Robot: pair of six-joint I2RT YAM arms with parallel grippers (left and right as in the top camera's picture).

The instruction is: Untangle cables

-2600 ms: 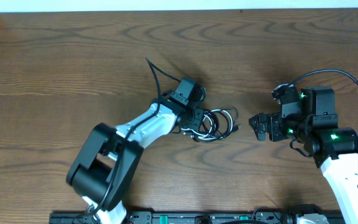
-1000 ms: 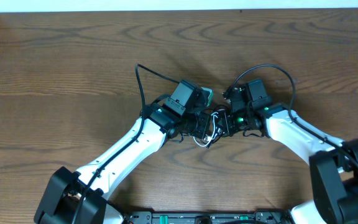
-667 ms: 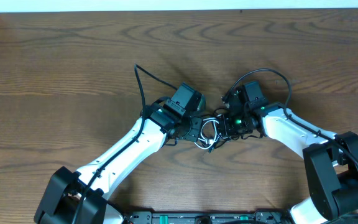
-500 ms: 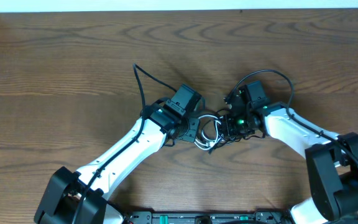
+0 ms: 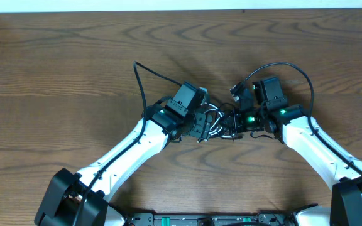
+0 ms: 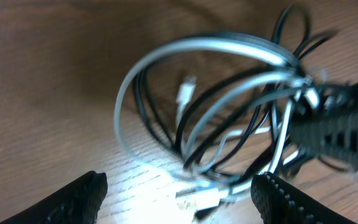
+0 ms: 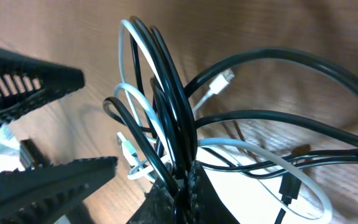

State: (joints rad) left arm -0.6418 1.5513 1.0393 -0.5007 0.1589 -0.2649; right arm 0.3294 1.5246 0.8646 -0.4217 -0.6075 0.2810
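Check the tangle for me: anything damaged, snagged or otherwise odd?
Nothing looks damaged. The one oddity: the right gripper has its jaws shut all the way, with several strands of the cables, black and white together, close against them.

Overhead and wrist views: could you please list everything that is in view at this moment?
cables: one white, a few black, tangled in one bundle at mid-table between the grippers.
table: one, dark brown wood, under everything.
rail: one, black, along the near edge.
left arm: one, white and black, reaching in from the lower left.
right arm: one, white and black, reaching in from the lower right.
wires: one per arm, thick, black, looping above each wrist.
left gripper: one, black, open, facing the bundle.
right gripper: one, black, shut, at the cables.
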